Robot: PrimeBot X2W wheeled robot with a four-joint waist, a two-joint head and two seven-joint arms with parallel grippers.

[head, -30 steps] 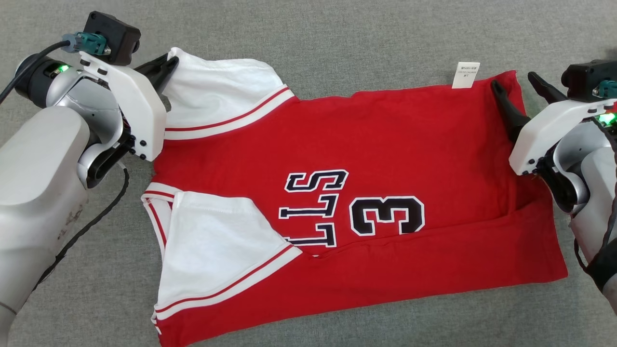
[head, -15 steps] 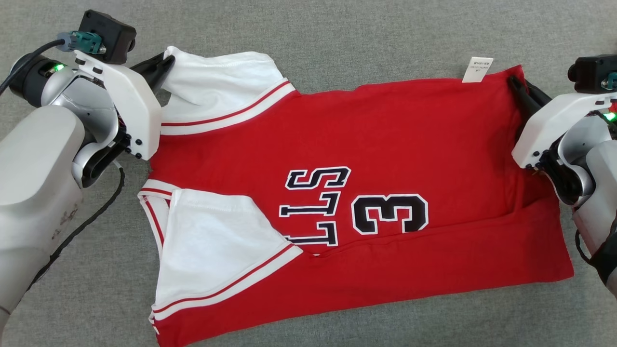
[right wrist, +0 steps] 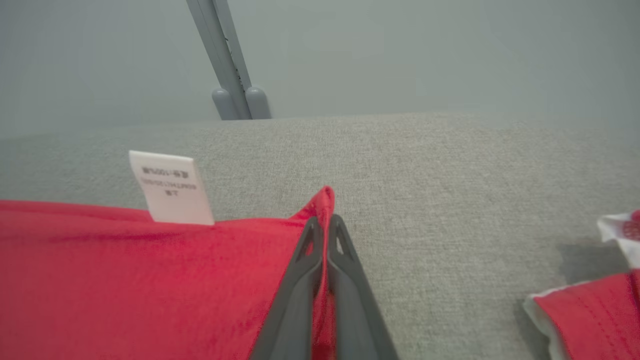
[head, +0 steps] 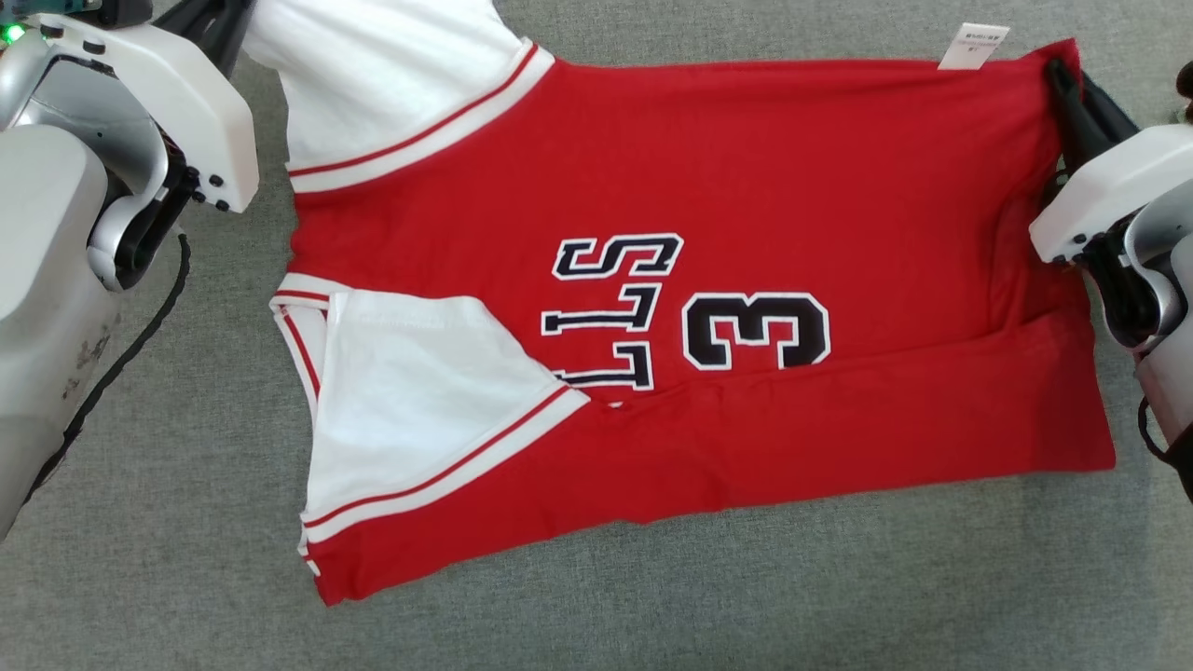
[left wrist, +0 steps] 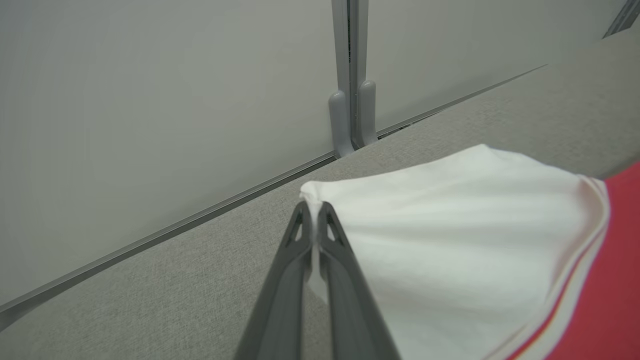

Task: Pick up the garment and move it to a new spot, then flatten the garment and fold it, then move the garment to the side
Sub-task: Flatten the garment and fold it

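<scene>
- Garment [head: 708, 186] lies flat on grey worktop [head: 652, 624], long axis left to right.
- Left fingers [left wrist: 287, 280] clamp the far sleeve tip [left wrist: 312, 190].
- Right fingers [right wrist: 300, 290] clamp the far hem corner [right wrist: 326, 196].
- Far edge looks taut between them.

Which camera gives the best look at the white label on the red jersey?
Right wrist view: the white label stands large and close above the jersey edge, print visible. The head view shows it small at the top.
</scene>
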